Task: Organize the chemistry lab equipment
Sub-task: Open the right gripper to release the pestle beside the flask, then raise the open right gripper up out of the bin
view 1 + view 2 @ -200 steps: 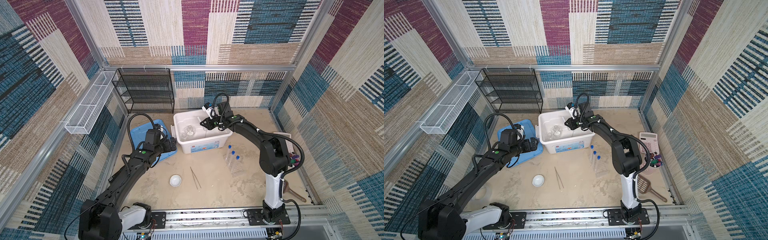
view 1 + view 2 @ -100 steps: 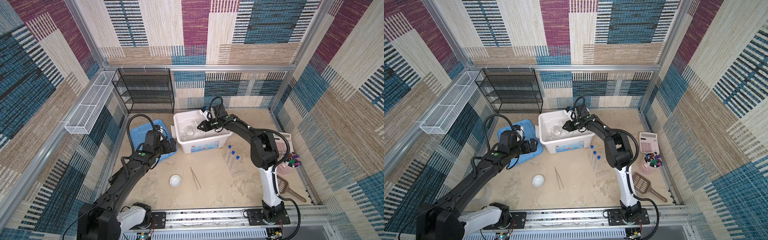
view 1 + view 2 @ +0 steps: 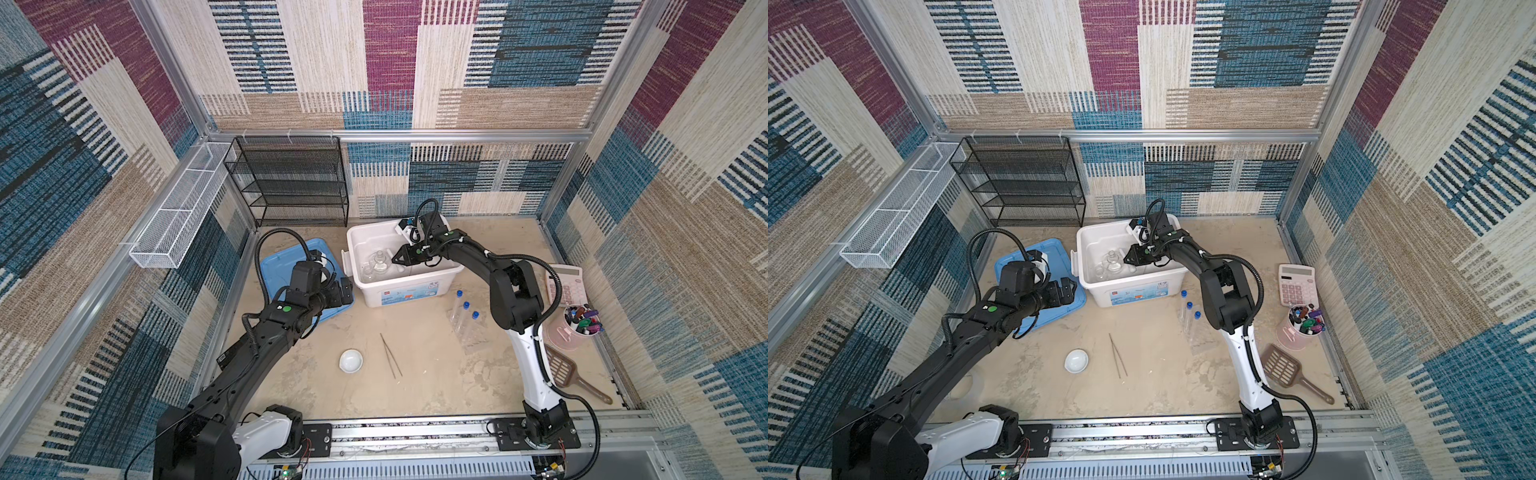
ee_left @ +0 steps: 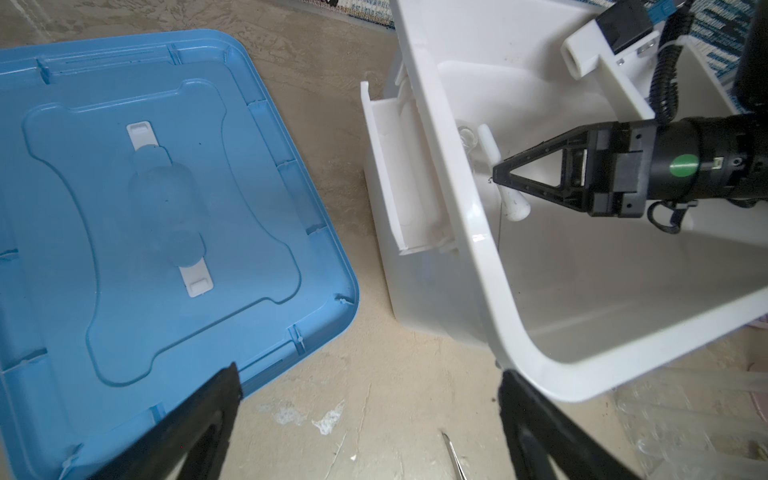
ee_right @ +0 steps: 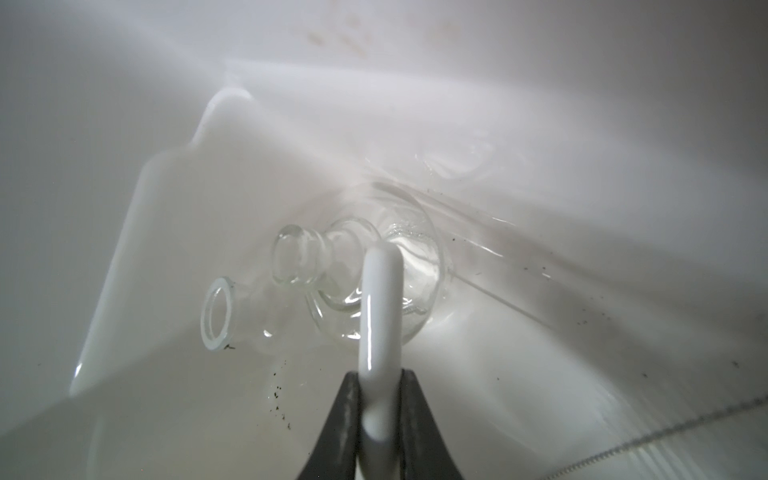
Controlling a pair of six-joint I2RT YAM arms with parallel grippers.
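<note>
The right gripper [image 5: 380,374] is pinching the white ceramic pestle [image 5: 381,303] between its jaws and is holding it inside the white plastic storage box [image 3: 399,291], over the small clear glass vessels [image 5: 299,257] lying on the bottom. The left gripper [image 4: 370,376] is hanging empty with its jaws spread wide, between the blue plastic lid [image 4: 145,187] and the box. The small white bowl [image 3: 351,360], the metal tweezers [image 3: 390,355] and the three clear blue-capped tubes [image 3: 465,316] are lying on the sandy table [image 3: 436,386] in front of the box
</note>
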